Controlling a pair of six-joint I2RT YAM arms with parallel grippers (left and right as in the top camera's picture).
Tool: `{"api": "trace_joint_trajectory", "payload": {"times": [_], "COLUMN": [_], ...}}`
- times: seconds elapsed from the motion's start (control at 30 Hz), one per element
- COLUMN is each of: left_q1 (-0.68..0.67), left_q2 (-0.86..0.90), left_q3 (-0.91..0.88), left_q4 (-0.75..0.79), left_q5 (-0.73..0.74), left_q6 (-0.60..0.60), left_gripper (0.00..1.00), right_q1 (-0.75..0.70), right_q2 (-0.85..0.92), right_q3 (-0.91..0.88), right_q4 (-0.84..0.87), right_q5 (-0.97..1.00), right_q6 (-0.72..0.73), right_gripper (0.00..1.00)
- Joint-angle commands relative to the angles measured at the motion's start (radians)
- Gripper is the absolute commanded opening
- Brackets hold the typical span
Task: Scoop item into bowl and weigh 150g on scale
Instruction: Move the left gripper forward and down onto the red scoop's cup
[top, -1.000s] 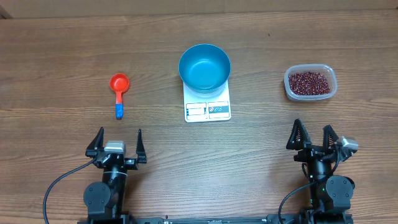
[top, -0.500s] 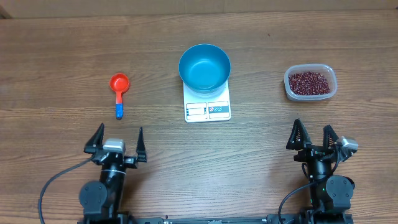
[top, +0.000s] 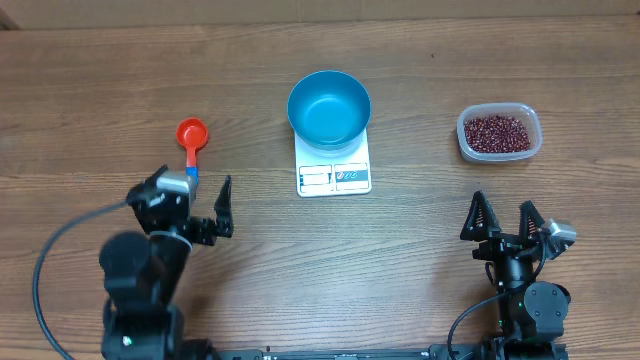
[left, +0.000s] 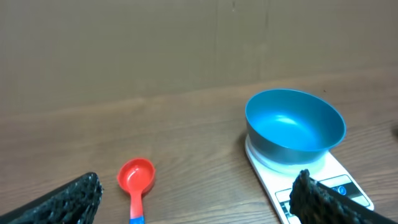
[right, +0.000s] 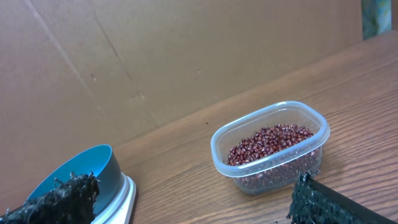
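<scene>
Overhead view of a wooden surface (top: 100, 80) with two robot arms at its near edge. Judging by the layout, the task stood at its very first step: nothing had been scooped yet.

A red measuring scoop (top: 191, 133) with a blue-tipped handle lay at about 10 o'clock from the middle of the surface, its cup pointing toward 12 o'clock. The left gripper (top: 194, 188) hung just at the 6 o'clock end of that handle, jaws spread wide and holding nothing. The right gripper (top: 502, 205) sat at about 4 o'clock, jaws likewise wide apart and empty, well short of anything.

The next move likely called for the left gripper to lower over the thin handle and close on it. The handle lay flat on the wood, so the fingers would have to straddle it closely.

Containers: a bright blue bowl (top: 329, 110) stood on the far half of a white scale (top: 334, 177), toward 12 o'clock of centre, and it was empty. A clear plastic tub (top: 534, 140) at 2 o'clock held the dark red-brown beans (top: 497, 130), a deep loose heap filling most of it. The tub stood well apart from the bowl, on the side away from the scoop.
</scene>
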Motion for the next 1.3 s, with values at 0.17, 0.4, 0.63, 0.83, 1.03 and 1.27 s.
{"api": "trace_joint_trajectory", "payload": {"times": [0.17, 0.4, 0.63, 0.83, 1.03, 1.27], "left_q1": [0.008, 0.008, 0.008, 0.008, 0.010, 0.011], "left_q2": [0.275, 0.539, 0.708, 0.754, 0.793, 0.812], "left_q3": [0.336, 0.583, 0.692, 0.693, 0.693, 0.693], "left_q4": [-0.240, -0.444, -0.412, -0.394, -0.341, -0.267], "left_q5": [0.031, 0.024, 0.027, -0.008, -0.141, -0.126], "left_q6": [0.023, 0.066, 0.065, 0.066, 0.065, 0.029], "left_gripper": [1.00, 0.99, 0.99, 1.00, 0.99, 1.00], "right_q1": [0.006, 0.006, 0.006, 0.006, 0.006, 0.006], "right_q2": [-0.011, -0.011, -0.011, -0.011, -0.011, -0.011], "right_q3": [-0.011, -0.011, -0.011, -0.011, -0.011, -0.011], "right_q4": [0.005, 0.005, 0.005, 0.005, 0.005, 0.005], "right_q5": [0.003, 0.003, 0.003, 0.003, 0.003, 0.003], "right_q6": [-0.004, -0.004, -0.004, -0.004, -0.004, -0.004], "right_gripper": [1.00, 1.00, 1.00, 1.00, 1.00, 1.00]}}
